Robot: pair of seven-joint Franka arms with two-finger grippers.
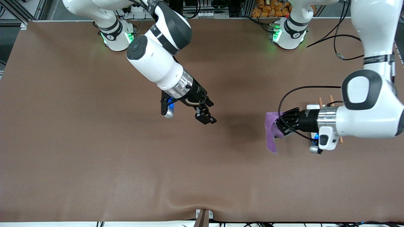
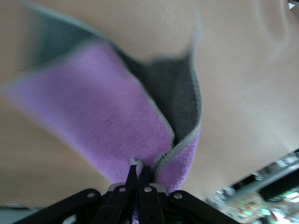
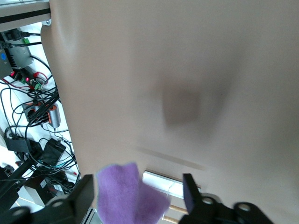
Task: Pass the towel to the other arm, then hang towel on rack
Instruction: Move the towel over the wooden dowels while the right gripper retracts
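My left gripper (image 1: 278, 125) is shut on the purple towel (image 1: 270, 132), which hangs from it in the air over the table. In the left wrist view its fingertips (image 2: 132, 171) pinch the towel (image 2: 103, 121), whose dark grey underside shows in a fold. The rack (image 1: 313, 107) lies mostly hidden under the left arm; its white base and brown rod ends (image 1: 320, 102) peek out. My right gripper (image 1: 205, 116) is open and empty over the table's middle, apart from the towel. The right wrist view shows the towel (image 3: 122, 196) and the rack's white base (image 3: 161, 181) farther off between its open fingers (image 3: 188, 186).
A brown cover (image 1: 94, 142) spans the table, with a raised fold near the front edge (image 1: 202, 201). A black cable (image 1: 339, 56) lies near the left arm's base. A small bracket (image 1: 203, 217) sits at the front edge.
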